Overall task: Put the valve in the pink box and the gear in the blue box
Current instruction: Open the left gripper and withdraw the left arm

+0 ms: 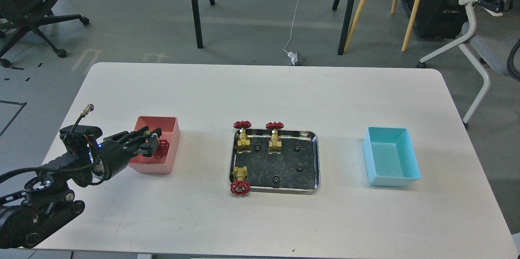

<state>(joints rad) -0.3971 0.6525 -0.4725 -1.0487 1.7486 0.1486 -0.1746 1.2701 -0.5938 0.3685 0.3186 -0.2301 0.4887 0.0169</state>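
Note:
My left gripper (153, 144) is opening on a brass valve with a red handwheel (162, 148) to let it go low inside the pink box (175, 137), over its left half. Three more valves stand in the steel tray (316, 161): two at its back left (243, 134) (275, 136) and one at its front left corner (240, 181). Several tiny black gears lie in the tray, for example one (300, 167) at the right. The blue box (410, 145) is empty at the right. My right gripper is out of view.
The white table (260, 88) carries the pink box, the tray and the blue box in a row. Chairs and stand legs are on the floor beyond its far edge.

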